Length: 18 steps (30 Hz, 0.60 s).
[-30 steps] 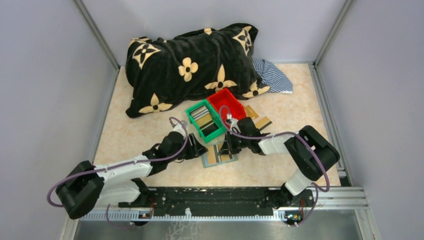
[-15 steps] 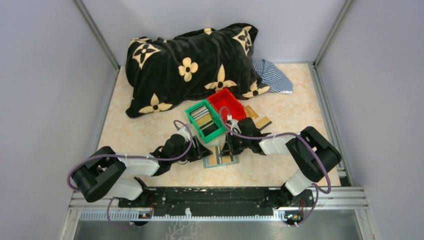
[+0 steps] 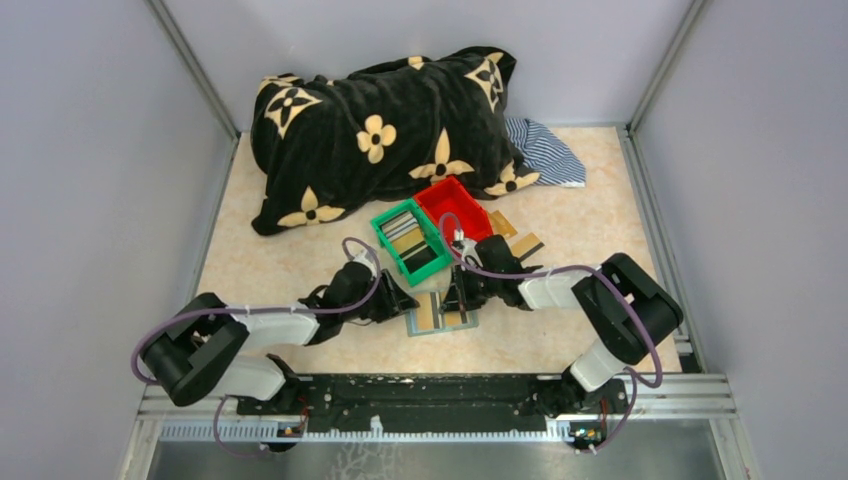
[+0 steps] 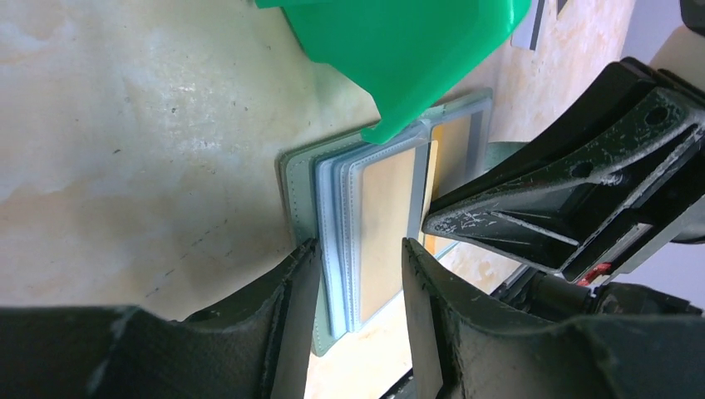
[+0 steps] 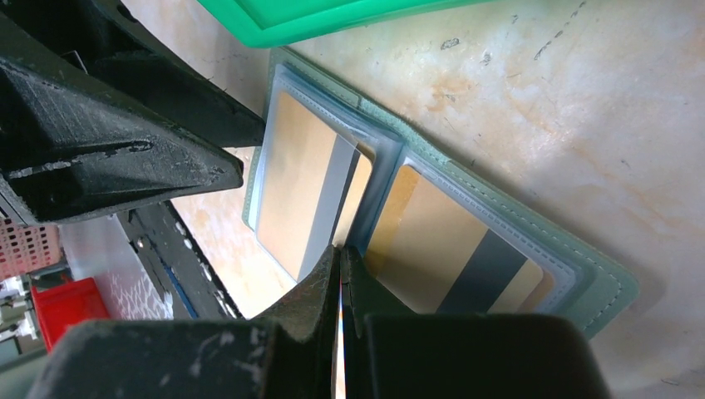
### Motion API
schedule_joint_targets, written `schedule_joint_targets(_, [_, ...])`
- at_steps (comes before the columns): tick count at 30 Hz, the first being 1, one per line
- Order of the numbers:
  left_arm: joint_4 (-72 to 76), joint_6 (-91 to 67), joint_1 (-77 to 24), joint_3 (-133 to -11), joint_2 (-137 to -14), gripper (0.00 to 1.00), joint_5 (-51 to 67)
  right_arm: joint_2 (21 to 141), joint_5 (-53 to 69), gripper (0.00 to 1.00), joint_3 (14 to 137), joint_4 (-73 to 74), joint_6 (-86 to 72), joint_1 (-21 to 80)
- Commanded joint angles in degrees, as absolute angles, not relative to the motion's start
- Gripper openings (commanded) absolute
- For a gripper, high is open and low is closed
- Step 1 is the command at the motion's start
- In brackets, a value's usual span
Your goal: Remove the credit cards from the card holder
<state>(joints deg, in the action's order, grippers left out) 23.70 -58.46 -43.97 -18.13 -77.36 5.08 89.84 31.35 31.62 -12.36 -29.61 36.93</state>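
Note:
The grey-green card holder point(image 3: 432, 316) lies open on the table just in front of the green bin. In the right wrist view the card holder point(image 5: 592, 281) shows gold credit cards point(image 5: 456, 249) with dark stripes in its clear pockets. My right gripper point(image 5: 341, 253) is shut on the edge of a gold card point(image 5: 355, 193) standing up at the middle fold. My left gripper point(image 4: 357, 259) is partly open. Its fingers point(image 4: 298, 287) straddle the left stack of pockets point(image 4: 384, 224) and its outer finger rests at the holder's left edge point(image 4: 295, 187).
A green bin point(image 3: 410, 240) holding several cards and a red bin point(image 3: 455, 207) stand right behind the holder; the green bin's corner point(image 4: 399, 50) overhangs it. Loose cards point(image 3: 523, 244) lie right of the bins. A black flowered pillow point(image 3: 380, 130) and striped cloth point(image 3: 548, 150) fill the back.
My left arm has lowered its partly open gripper at the holder's left edge. My right gripper has stayed shut at the fold.

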Motion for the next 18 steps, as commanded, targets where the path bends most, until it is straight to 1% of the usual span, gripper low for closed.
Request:
schedule_joint_targets(1, [15.17, -59.85, -42.74, -17.93, -80.29, 0.49, 3.43, 87.17, 30.64, 0.00, 32.88, -11.60, -28.48, 36.36])
schedule_joint_targets(13, [10.62, -59.01, -42.63, -20.10, -82.84, 0.51, 0.35, 84.56, 29.10, 0.00, 32.79, -8.74, -27.56, 35.83])
schedule_joint_targets(18, [10.59, -59.20, -42.63, -20.10, -82.92, 0.54, 0.02, 84.20, 28.85, 0.00, 32.64, -7.98, -26.91, 35.12])
